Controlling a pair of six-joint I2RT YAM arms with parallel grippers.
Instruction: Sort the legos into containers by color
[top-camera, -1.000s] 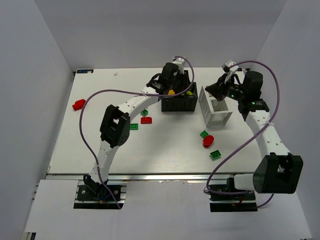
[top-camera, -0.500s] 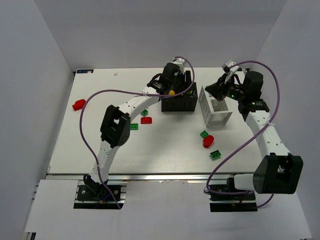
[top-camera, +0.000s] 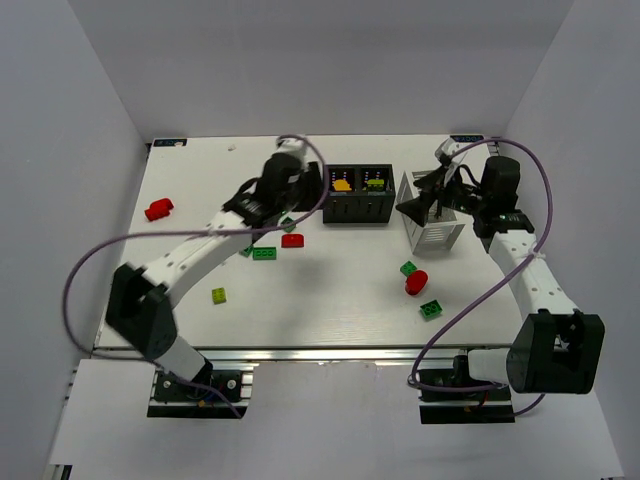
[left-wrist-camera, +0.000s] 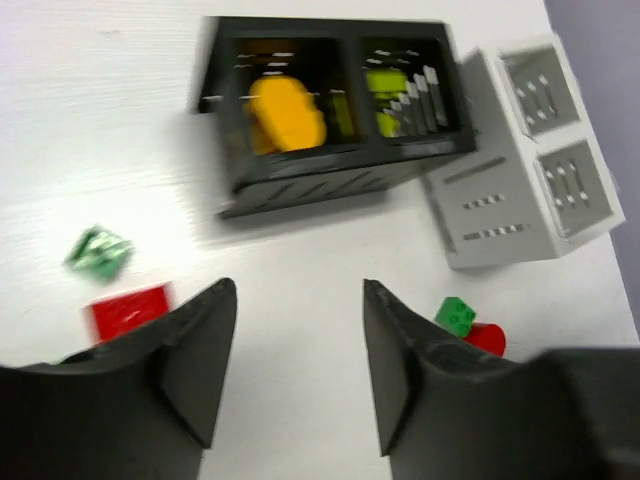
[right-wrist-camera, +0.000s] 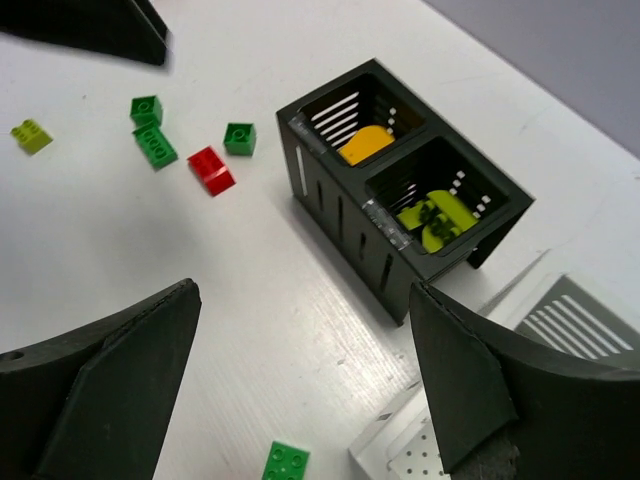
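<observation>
The left tool (left-wrist-camera: 297, 300) hangs over the table (top-camera: 330, 300) just left of the black box (top-camera: 358, 212), its fingers apart with nothing between them (open and empty). The right tool (right-wrist-camera: 302, 300) hangs above the left side of the white basket (top-camera: 437, 237), its fingers spread wide and also holding nothing.

The black box sits at the far middle of the table, with the white basket just to its right. An orange brick (left-wrist-camera: 287, 112) lies in the box's left compartment and a lime piece (right-wrist-camera: 432, 217) in its right one.

Other bricks lie loose on the table. A flat red brick (top-camera: 292, 240) and a green brick (top-camera: 264, 253) lie on the near side of the left tool, and a small lime brick (top-camera: 218, 295) lies nearer and further left. Another red piece (top-camera: 157, 209) sits well apart at the left edge. On the near side of the basket, a green cube (top-camera: 408, 268) lies just beside a rounded red brick (top-camera: 416, 283) (whether they touch I cannot tell), with a second green block (top-camera: 431, 309) nearer.
</observation>
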